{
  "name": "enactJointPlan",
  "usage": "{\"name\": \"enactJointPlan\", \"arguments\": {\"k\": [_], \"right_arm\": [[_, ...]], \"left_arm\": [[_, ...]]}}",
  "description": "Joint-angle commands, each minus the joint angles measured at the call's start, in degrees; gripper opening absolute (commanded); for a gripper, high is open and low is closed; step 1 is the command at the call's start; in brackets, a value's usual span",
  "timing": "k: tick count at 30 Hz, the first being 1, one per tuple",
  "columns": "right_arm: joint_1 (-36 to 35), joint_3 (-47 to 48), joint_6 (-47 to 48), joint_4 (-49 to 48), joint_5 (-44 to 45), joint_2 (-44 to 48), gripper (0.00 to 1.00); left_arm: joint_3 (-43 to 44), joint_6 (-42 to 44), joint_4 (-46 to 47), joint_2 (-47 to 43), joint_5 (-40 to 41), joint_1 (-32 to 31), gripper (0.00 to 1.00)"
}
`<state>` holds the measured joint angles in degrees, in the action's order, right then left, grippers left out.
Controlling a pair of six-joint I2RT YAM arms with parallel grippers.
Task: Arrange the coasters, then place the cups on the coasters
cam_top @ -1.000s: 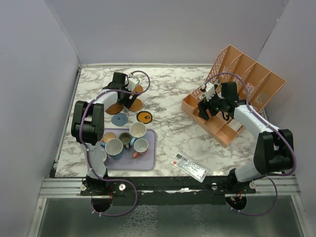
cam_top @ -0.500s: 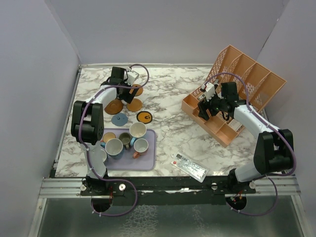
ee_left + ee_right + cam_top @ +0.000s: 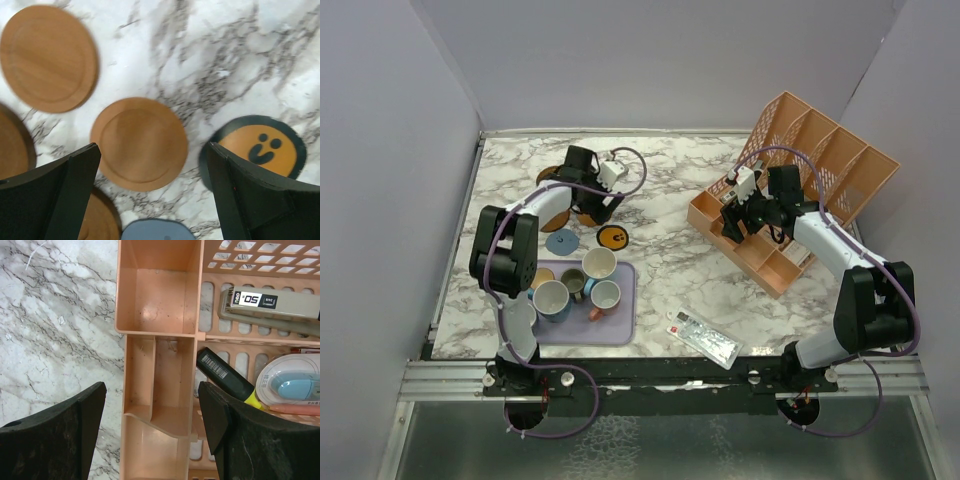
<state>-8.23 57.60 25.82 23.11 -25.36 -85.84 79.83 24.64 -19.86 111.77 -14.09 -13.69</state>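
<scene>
Main risk: coasters sit bunched at the back-left of the surface, so there's little room for fingers. The left hand (image 3: 152,147) is spread wide w/ nothing in it, straddling one tan coaster (image 3: 139,144). Its right finger is right by the rim of the smiley coaster (image 3: 260,150), its left finger is over a dark brown coaster (image 3: 12,145), and the grey-blue coaster (image 3: 157,230) is just beside. If it drops as is, a finger prob. lands on a neighbour's edge, tips it or shoves it out of line.

Discs are thin and flat on marble, so a pinch may skid off and push the disc instead of lifting it. A second tan coaster (image 3: 47,57) is also near and could be bumped on any sideways drag. Wrist cable loops close above the group; poss. snag.

Later risk: cups (image 3: 599,263) are crowded on the lavender tray (image 3: 610,330) at front-left, some touching. Picking one likely knocks the next.

Pose: left arm has its elbow up near the tray, forearm reaching back, wrist bent so the hand points down over the coasters. Right arm stretches out to the orange organiser (image 3: 160,300). The right hand (image 3: 151,385) faces down over its compartments, fingers apart, holding nothing, well apart from the task items.
</scene>
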Motion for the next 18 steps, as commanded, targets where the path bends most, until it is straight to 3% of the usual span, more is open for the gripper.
{"name": "enactJointPlan", "arguments": {"k": [1, 9, 18], "right_arm": [[0.23, 1.55, 0.89, 0.3, -1.26, 0.05, 0.75], [0.23, 1.55, 0.91, 0.4, -1.32, -0.09, 0.75], [0.23, 1.67, 1.3, 0.53, -0.95, -0.19, 0.75]], "left_arm": [[-1.2, 6.58, -0.61, -1.83, -2.77, -3.38, 0.9], [1.64, 11.77, -6.06, 1.48, 0.15, -5.66, 0.9], [1.07, 21.43, -11.6, 0.85, -4.0, -6.02, 0.9]]}}
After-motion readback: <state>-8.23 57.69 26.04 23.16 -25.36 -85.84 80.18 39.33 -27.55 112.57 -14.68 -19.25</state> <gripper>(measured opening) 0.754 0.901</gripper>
